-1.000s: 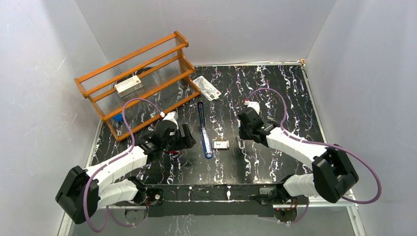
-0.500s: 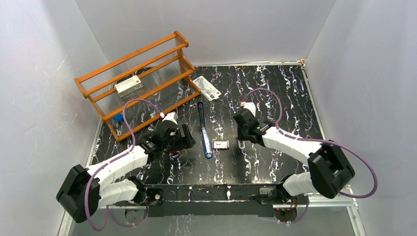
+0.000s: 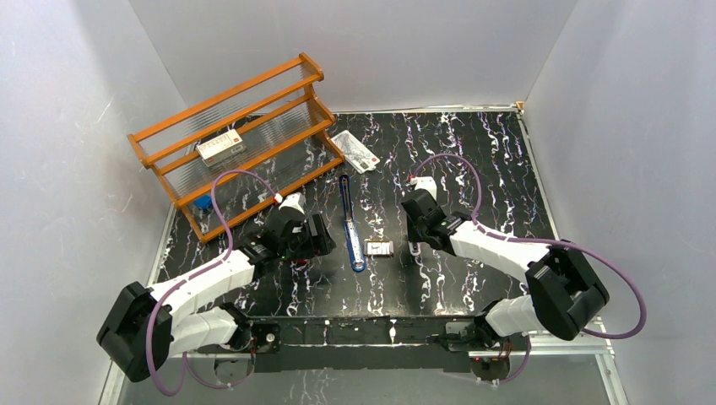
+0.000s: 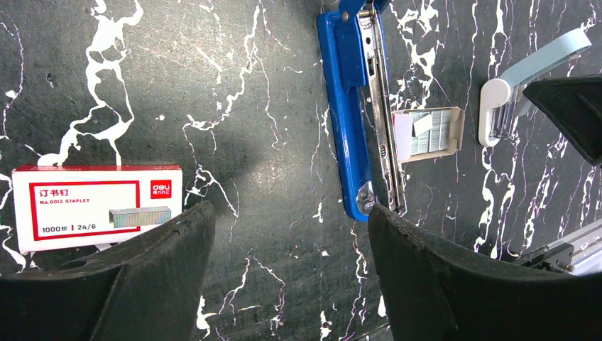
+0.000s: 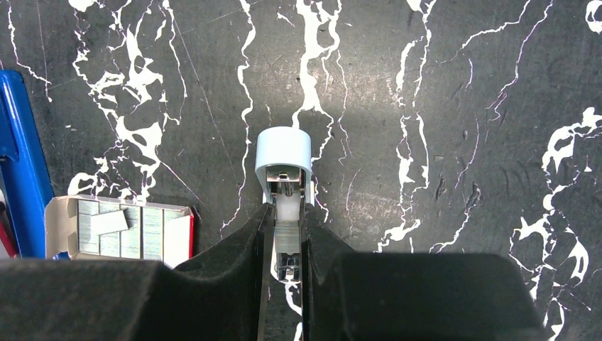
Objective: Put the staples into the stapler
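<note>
The blue stapler lies opened out flat mid-table, its silvery channel up; it also shows in the left wrist view and at the left edge of the right wrist view. The pale tray of staple strips sits just right of it. The small red-and-white staple box lies left of the stapler. My left gripper is open and empty over bare table between that box and the stapler. My right gripper is shut on a short strip of staples at the metal channel of a small open pale-blue stapler, right of the tray.
An orange wooden rack stands at the back left with a larger red-and-white box on a shelf and a small blue item at the bottom. A flat white printed packet lies beside the rack. White walls enclose the table.
My right gripper has shifted a little to the left, toward the staple tray, still holding the staple strip. My left arm has barely moved.
</note>
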